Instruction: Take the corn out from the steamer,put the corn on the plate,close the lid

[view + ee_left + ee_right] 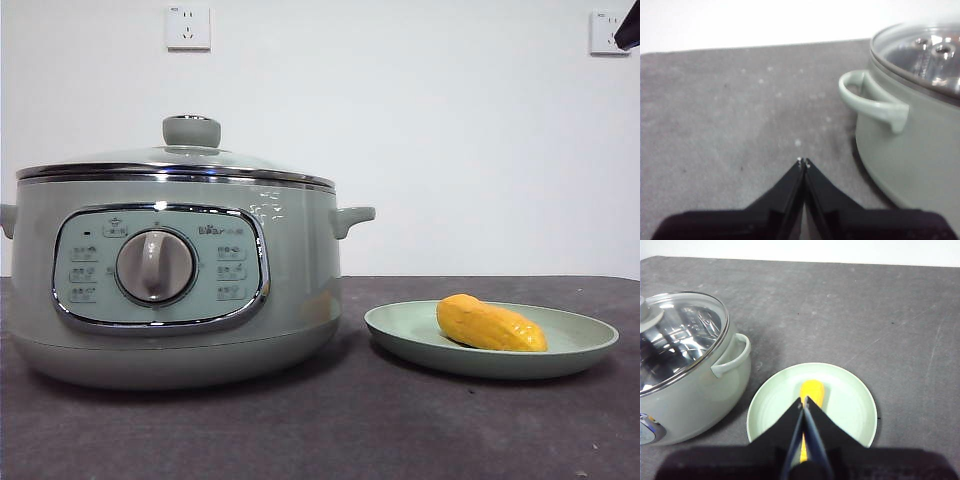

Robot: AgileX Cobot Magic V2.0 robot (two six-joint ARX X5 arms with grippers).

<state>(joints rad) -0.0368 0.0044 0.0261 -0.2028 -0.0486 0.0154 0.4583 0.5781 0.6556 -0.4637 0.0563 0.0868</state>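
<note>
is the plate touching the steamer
Apart. The front view shows dark table between the plate and the steamer; the right wrist view shows it too.

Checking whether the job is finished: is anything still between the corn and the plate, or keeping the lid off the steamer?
Nothing visible does. The corn already lies on the plate, and the lid sits closed on the steamer. The right gripper hangs above the plate, the left gripper over bare table beside the steamer, both shut and empty.

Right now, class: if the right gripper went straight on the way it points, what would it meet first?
Probably the corn. The right gripper, jaws shut, hangs above the plate with its tips over the cob lying there. Depth is unclear, so the height is uncertain, but nothing shows between them.
</note>
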